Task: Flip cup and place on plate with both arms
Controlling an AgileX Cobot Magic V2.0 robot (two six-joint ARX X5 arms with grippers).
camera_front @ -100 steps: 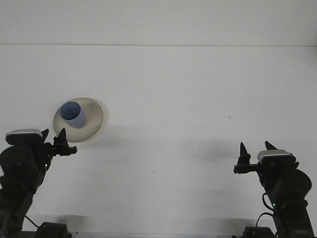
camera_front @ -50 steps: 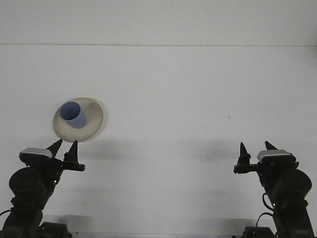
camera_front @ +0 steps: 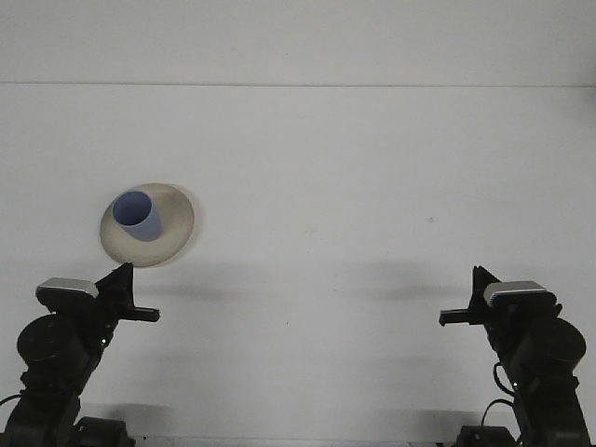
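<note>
A blue cup (camera_front: 138, 215) stands mouth-up on the left part of a cream plate (camera_front: 177, 222), on the left side of the white table. My left gripper (camera_front: 125, 273) sits low at the near left, just in front of the plate's rim and apart from it. Its fingers are together and hold nothing. At the near right my right gripper (camera_front: 481, 277) is far from the cup. That one is shut too, and empty.
The white table (camera_front: 335, 168) stretches back to a pale wall. Nothing else lies on it. Both arm bases stand at the front corners.
My left arm drew back from the plate and dropped lower. Both grippers, open with two tips showing earlier, have now shut. The cup and plate have not moved.
</note>
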